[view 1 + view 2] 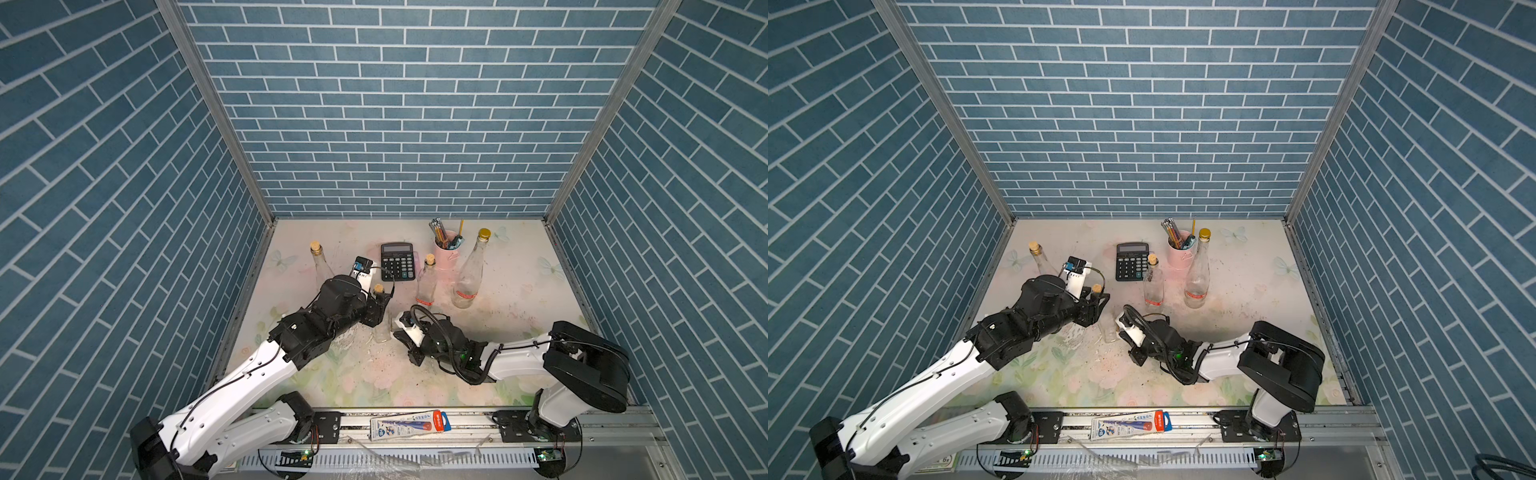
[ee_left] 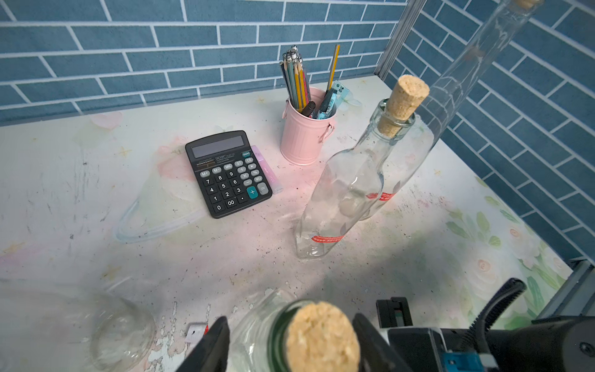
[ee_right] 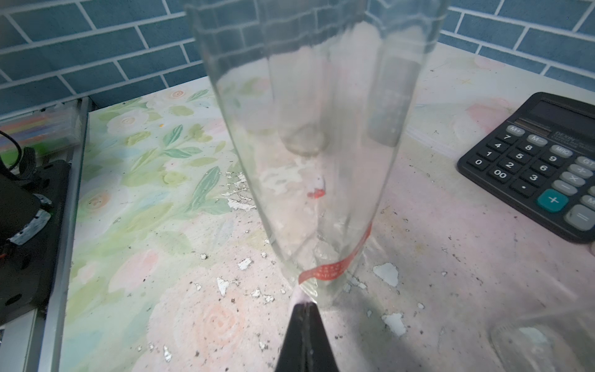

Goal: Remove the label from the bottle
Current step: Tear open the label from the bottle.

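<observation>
- Nearest you, a blue-and-red packet (image 1: 409,424) lies on the front rail (off the table (image 1: 511,291) proper).
- Your right gripper (image 3: 302,306) sits low at the foot of the bottle (image 3: 306,128). Its tips are pressed together on the pale, peeled end of the red label (image 3: 335,267), and the rest of the strip wraps the base of the glass.
- The bottle stands on its base near the middle of the table, between your two grippers in both top views.
- Your left gripper (image 2: 289,319) brackets the bottle's neck by the cork (image 2: 322,335), one finger on each side. You cannot tell whether the pads bear on the glass.
- Behind that stand a small corked bottle (image 1: 427,282) and a tall gold-capped bottle (image 1: 469,274), each with a red band near its base.
- Farthest back are the calculator (image 1: 397,262), the pink pail (image 1: 446,253) of pencils, and a third corked bottle (image 1: 322,266) just beyond your left arm.
</observation>
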Available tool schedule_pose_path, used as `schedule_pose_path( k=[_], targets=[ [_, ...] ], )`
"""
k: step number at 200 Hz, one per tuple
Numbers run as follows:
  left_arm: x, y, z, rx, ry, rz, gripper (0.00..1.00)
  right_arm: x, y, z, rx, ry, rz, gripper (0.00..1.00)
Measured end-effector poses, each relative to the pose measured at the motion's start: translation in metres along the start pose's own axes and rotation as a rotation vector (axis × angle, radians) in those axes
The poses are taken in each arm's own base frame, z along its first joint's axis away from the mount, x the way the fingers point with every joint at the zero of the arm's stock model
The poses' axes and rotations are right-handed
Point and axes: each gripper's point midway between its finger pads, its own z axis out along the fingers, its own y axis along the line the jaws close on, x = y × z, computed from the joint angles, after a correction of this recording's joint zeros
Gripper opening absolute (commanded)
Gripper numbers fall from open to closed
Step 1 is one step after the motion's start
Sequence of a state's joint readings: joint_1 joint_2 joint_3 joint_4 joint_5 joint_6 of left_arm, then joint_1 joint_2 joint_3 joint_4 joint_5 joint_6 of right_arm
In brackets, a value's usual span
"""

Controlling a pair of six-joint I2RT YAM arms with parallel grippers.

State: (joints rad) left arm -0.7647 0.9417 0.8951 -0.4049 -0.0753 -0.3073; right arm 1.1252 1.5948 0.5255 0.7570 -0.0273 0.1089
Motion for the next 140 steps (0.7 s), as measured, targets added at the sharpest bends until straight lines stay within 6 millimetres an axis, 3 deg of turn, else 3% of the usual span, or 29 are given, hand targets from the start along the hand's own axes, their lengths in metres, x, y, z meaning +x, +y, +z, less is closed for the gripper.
schedule_pose_path(
  k=[34, 95, 140],
  targets=[
    [0.001, -0.008, 0.006, -0.016, -0.021, 0.03, 0.48, 0.0, 0.0, 0.0, -0.001, -0.001, 0.0, 0.0],
    [0.007, 0.004, 0.014, -0.087, -0.063, 0.037, 0.29, -0.001, 0.0, 0.0, -0.001, -0.003, 0.0, 0.0],
    [0.007, 0.002, 0.013, -0.067, -0.093, 0.038, 0.11, -0.002, 0.0, 0.0, -0.001, -0.007, 0.0, 0.0]
  ],
)
